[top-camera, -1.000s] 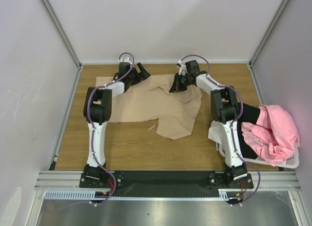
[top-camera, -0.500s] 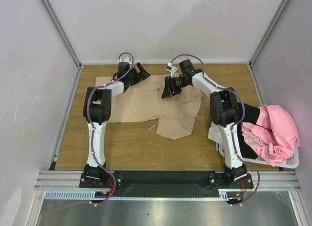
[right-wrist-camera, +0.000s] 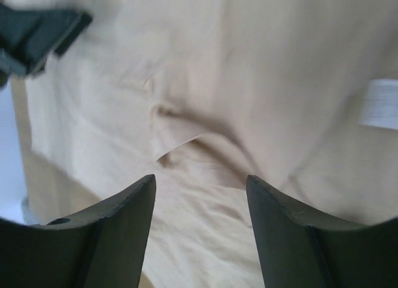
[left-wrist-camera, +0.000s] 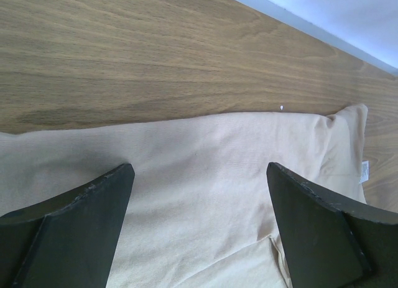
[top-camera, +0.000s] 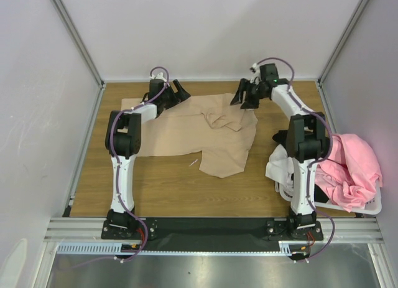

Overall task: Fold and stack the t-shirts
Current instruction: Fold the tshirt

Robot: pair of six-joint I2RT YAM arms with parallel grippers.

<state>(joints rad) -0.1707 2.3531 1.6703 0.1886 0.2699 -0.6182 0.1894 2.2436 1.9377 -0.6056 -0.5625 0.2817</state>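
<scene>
A tan t-shirt [top-camera: 186, 129] lies spread on the wooden table, with a crumpled fold [top-camera: 222, 120] near its middle and a white label [right-wrist-camera: 379, 104] showing. My left gripper [top-camera: 178, 91] stands open over the shirt's far left edge; in its wrist view the gripper [left-wrist-camera: 199, 168] has only flat tan cloth [left-wrist-camera: 205, 151] between the jaws. My right gripper [top-camera: 244, 96] hangs open above the shirt's far right corner, and its wrist view shows the gripper [right-wrist-camera: 200, 179] above wrinkled tan cloth [right-wrist-camera: 249, 64], holding nothing. A pink t-shirt [top-camera: 348, 167] lies over the basket.
A white plastic laundry basket [top-camera: 368, 207] sits at the table's right edge, with white cloth [top-camera: 277, 167] and black cloth [top-camera: 281, 137] spilling from its left side. Grey walls enclose the table on three sides. Bare wood [top-camera: 174, 188] shows in front of the tan shirt.
My right gripper opened, let go of the tan shirt's fold near the middle and drew back to the far right. The released cloth lies crumpled. The left arm stayed still.
</scene>
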